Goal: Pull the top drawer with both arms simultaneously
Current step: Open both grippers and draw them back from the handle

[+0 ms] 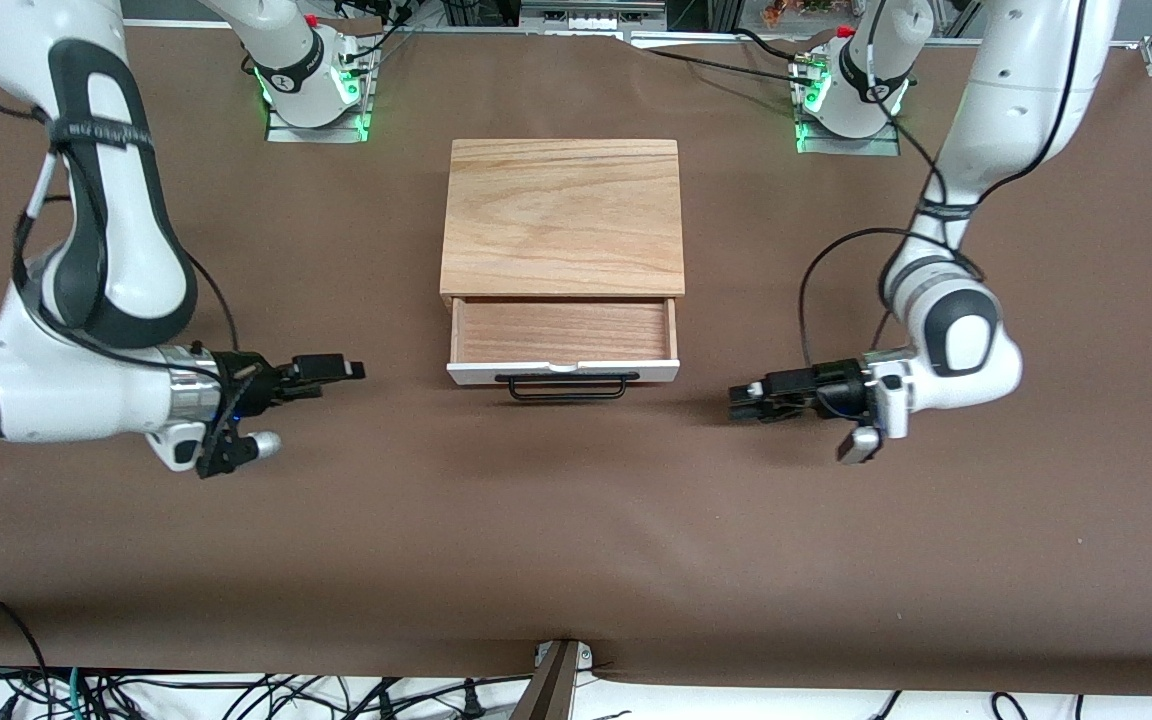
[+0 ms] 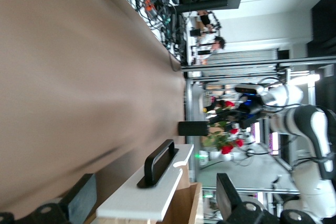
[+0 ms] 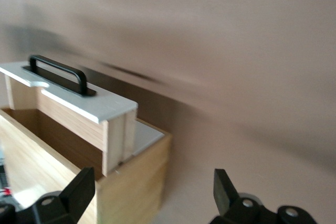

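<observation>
Closest to the front camera lie a tangle of black cables [image 1: 236, 695] along the table's edge, and then a wide stretch of brown table covering [image 1: 576, 540]. Farther back, at the middle of the table, sits a small cabinet with a light wood top [image 1: 563, 215]. Its top drawer [image 1: 563, 335] stands pulled out toward the front camera, showing a light wood bottom and sides, a white front panel and a long black bar handle [image 1: 566, 385]. In the right wrist view the white front of a second drawer [image 3: 147, 135] shows just below it, flush with the cabinet.

Two white arms flank the drawer, one at each end of the table. At the right arm's end, the right gripper [image 1: 351, 370] hangs well above the covering beside the drawer front, clear of it — its fingers [image 3: 79, 190] are spread apart and hold nothing. At the other end, the left gripper [image 1: 741, 398] also hangs well above the covering, apart from the handle, pointing toward the drawer. Its fingers [image 2: 228, 195] are spread wide and empty too. From the left wrist camera the handle and white panel show between the fingers, with the right gripper visible farther off.
</observation>
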Action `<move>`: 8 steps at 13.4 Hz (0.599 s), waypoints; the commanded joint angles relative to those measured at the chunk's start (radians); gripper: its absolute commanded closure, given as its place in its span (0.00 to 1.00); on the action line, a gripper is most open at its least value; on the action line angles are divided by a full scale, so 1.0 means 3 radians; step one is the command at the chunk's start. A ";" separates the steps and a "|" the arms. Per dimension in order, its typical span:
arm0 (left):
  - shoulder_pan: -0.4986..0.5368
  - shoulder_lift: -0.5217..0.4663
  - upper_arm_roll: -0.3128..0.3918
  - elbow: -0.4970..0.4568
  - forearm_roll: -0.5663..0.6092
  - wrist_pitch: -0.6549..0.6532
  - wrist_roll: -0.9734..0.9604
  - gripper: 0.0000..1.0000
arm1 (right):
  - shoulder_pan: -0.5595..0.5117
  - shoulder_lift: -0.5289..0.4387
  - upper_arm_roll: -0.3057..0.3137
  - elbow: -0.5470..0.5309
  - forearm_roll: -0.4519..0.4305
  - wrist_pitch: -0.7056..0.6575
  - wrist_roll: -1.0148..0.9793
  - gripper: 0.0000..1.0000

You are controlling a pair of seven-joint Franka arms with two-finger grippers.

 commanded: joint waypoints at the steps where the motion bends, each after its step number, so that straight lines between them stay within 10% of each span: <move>1: -0.0009 -0.0499 0.0055 -0.0338 0.0416 0.0244 -0.0359 0.00 | 0.0018 -0.0341 -0.0042 -0.0051 -0.0691 -0.0303 0.0123 0.00; 4: 0.0098 -0.1077 0.0050 -0.0547 0.1509 0.0491 -0.0804 0.00 | 0.0023 -0.0678 -0.0047 -0.0051 -0.1506 -0.0340 0.0088 0.00; 8: 0.0247 -0.1783 -0.0047 -0.0707 0.3057 0.0465 -0.1718 0.00 | -0.0119 -0.1143 -0.0047 -0.0346 -0.1676 -0.0381 0.0129 0.00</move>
